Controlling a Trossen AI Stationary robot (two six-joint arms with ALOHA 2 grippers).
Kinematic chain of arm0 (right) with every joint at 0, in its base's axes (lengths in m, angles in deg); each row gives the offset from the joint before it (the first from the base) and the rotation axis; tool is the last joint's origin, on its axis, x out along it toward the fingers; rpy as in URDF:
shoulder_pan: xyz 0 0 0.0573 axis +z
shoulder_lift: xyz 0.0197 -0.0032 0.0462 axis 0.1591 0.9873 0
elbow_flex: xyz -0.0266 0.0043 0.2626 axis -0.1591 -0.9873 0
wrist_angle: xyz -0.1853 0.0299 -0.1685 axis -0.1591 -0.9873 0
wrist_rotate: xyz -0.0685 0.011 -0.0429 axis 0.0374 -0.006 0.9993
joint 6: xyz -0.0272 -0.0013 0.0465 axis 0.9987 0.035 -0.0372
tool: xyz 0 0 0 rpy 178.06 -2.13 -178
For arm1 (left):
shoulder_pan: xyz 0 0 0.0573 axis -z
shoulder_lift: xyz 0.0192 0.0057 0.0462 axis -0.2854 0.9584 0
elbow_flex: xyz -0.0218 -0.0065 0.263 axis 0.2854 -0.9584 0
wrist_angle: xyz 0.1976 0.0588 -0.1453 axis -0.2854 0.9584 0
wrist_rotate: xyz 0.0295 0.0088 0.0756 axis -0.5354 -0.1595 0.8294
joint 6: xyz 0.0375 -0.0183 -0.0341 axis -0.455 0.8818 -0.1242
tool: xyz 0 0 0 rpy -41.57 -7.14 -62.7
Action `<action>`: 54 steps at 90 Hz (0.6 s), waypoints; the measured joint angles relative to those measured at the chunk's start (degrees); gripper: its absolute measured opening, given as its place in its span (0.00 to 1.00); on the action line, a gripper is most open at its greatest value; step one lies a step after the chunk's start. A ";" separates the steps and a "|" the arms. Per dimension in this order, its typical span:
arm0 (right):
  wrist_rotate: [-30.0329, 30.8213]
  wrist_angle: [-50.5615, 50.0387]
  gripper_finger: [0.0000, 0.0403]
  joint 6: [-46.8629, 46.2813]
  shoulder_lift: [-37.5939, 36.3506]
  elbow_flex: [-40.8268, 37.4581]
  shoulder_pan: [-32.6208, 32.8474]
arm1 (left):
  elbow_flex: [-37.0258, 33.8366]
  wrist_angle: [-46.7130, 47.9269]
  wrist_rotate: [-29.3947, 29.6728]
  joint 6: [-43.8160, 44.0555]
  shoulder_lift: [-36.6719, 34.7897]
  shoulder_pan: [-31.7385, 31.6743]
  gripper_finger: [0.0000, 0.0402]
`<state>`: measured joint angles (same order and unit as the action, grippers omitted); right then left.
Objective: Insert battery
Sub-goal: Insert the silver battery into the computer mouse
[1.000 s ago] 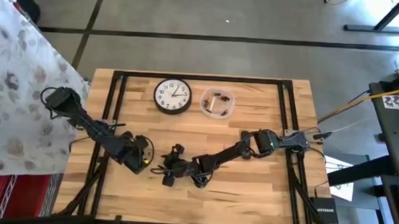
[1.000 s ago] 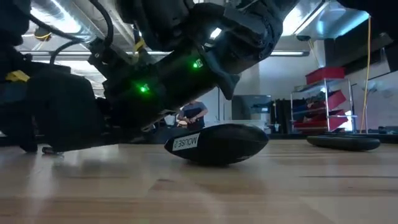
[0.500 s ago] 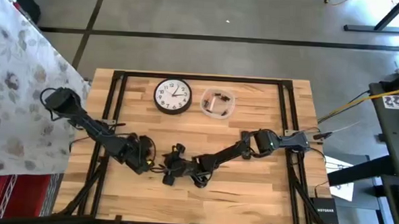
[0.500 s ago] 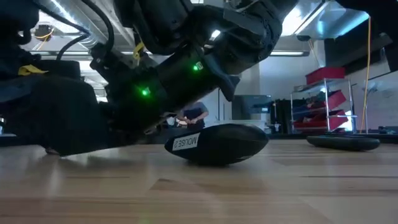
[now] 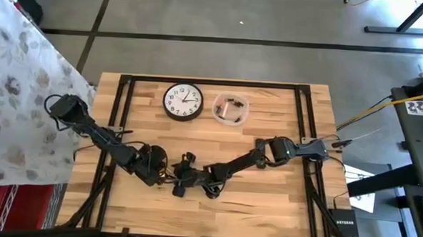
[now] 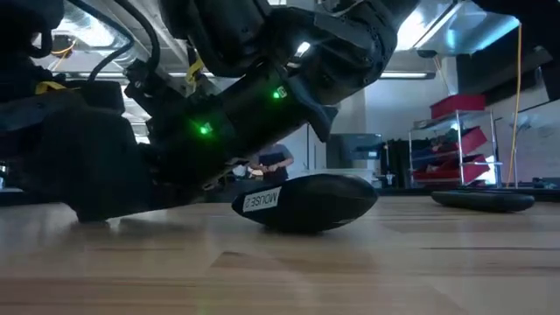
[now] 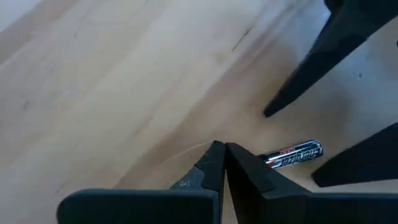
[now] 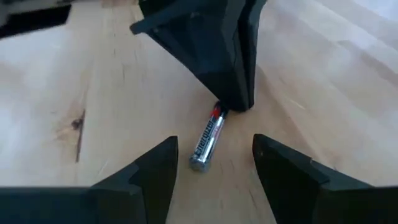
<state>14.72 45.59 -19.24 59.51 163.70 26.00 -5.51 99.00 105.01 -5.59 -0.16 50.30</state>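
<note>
A small battery [image 8: 207, 142] with a red band at one end lies flat on the wooden table [image 5: 265, 199]. It also shows in the left wrist view as the battery [image 7: 292, 155]. My right gripper [image 8: 214, 149] is open, with one finger on either side of the battery and touching nothing. My left gripper [image 7: 222, 152] is shut, and its tips stand at the battery's red end. In the high view the left gripper [image 5: 159, 173] and right gripper [image 5: 177, 178] meet near the table's front middle. A black mouse [image 6: 306, 203] rests on the table close by. My left gripper's shut fingertips [image 8: 236, 102] come slanting down from the table's left, right at the battery's red-banded end [image 8: 216, 114]. The battery lies flat on the table. I cannot tell whether the tips touch it or stand just beside it.
A round wall clock [image 5: 183, 101] and a clear bowl [image 5: 230, 108] with small parts lie at the table's far side. A flat dark object [image 6: 483, 200] lies on the table at the low view's right. Bare wood shows to the right of the right arm.
My left gripper has moved toward the table's right edge, close up to the right gripper and the battery. The right arm and the mouse have kept still.
</note>
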 joint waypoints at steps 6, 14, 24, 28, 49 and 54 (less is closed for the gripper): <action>0.36 -1.59 0.48 -2.20 -0.03 0.10 0.02 | 0.00 0.04 0.00 0.13 0.11 0.04 0.00; 0.47 -3.63 0.48 -4.04 -0.21 0.22 0.04 | 0.00 0.13 -0.06 0.15 0.11 0.04 0.00; 0.54 -4.19 0.48 -4.40 -0.24 0.22 0.07 | 0.00 0.20 -0.13 -0.22 0.13 0.04 0.00; 0.56 -4.15 0.48 -4.41 -0.25 0.22 0.07 | 0.00 0.24 -0.12 -0.23 0.13 0.04 0.00; 0.40 -2.50 0.48 -4.37 -0.17 0.00 0.06 | -0.09 -2.07 -0.09 -0.08 0.23 1.10 0.00; 0.36 -2.43 0.47 -4.38 -0.15 0.00 0.06 | -0.09 -2.45 -0.09 0.70 0.24 1.80 0.00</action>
<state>15.08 43.16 -23.62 59.35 163.70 26.06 -5.60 96.56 104.92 -4.89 0.08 52.10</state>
